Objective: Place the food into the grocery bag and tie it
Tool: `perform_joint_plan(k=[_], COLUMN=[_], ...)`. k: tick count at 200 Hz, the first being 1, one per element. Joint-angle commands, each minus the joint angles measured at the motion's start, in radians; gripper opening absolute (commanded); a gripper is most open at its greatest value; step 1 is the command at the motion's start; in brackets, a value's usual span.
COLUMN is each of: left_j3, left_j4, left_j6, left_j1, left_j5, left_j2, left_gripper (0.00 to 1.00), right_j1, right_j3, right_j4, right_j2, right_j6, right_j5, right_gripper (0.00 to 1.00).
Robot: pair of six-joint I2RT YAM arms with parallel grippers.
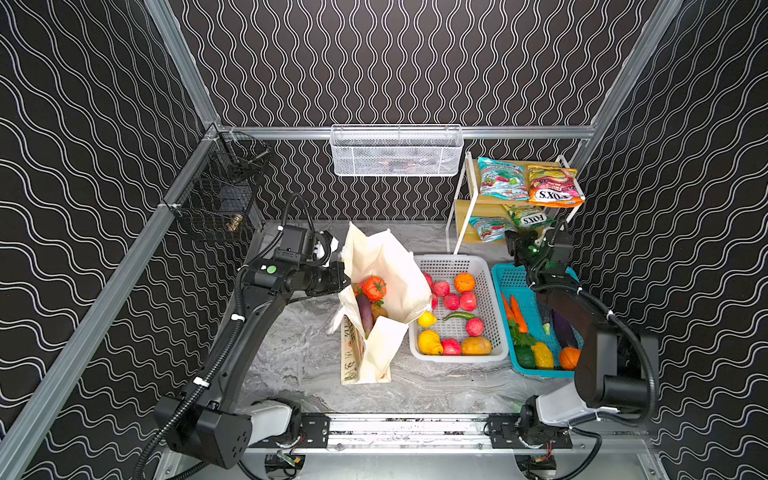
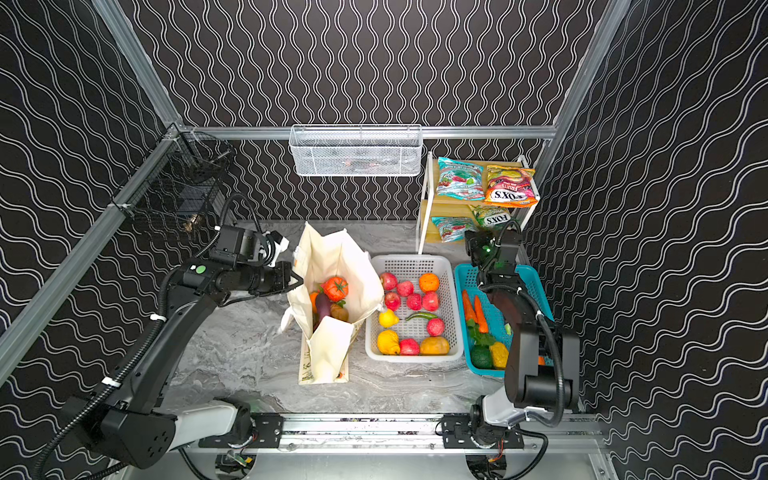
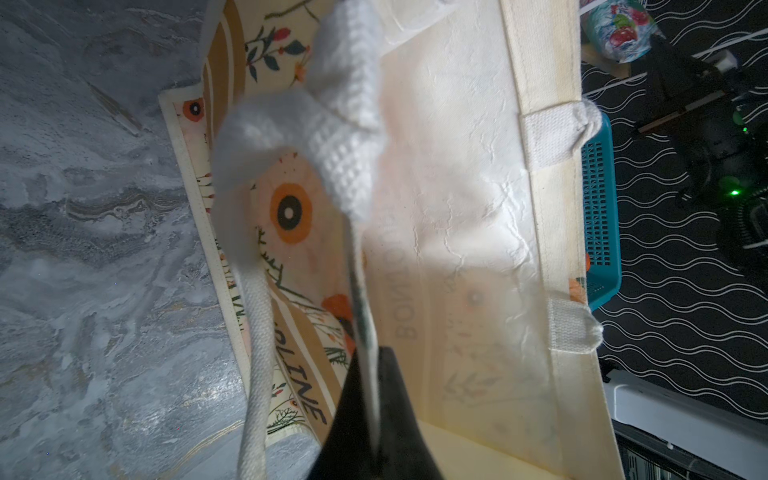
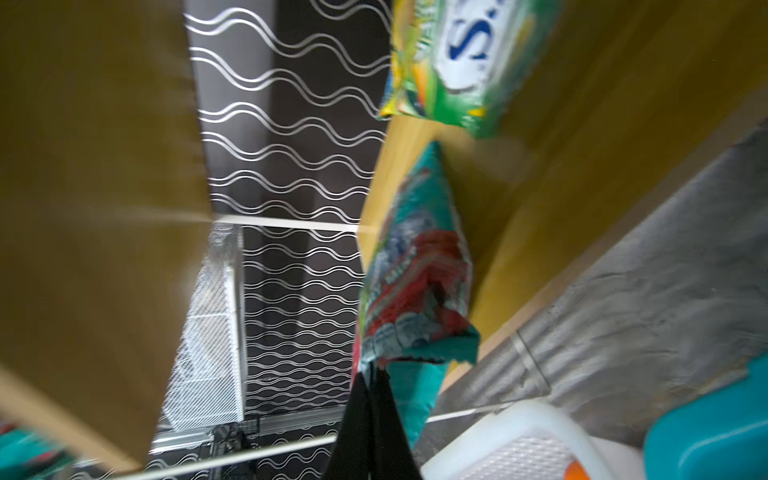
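Open grocery bag [image 1: 376, 257] upright on tabletop [image 1: 299, 357], tomato [image 1: 374, 288] inside, in both top views, left wrist view reveals left hand [image 3: 368, 374] pinching its rim, right wrist view reveals right hand [image 4: 376, 378] clamped on a corner of the teal packet [image 4: 415, 282]

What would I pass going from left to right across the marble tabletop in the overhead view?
Left pincer → grocery bag, whose rim it clamps → white basket → teal basket. The shelf rack and right arm overlap the baskets, so they are left out.
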Motion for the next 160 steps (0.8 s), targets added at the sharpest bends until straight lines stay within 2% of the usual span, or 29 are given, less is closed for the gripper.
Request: perform_joint_plan(k=[1,160], left_j3=[0.007,-0.015], left_j4=[-0.010,0.005], left_j6=[0.028,0.013], left_j1=[0.000,0.000], left_j5=[-0.005,-0.013], left_j2=[0.003,-0.007], left_gripper=[0.00,0.00], right_j1=[0.004,0.045], right_j3=[-0.008,-0.008], right_j4=[-0.026,-0.342], right_j2=[-0.065,-0.403], right_j6=[-0.019,-0.104], right_j5=[-0.011,-0.078], right_gripper=[0.00,0.00])
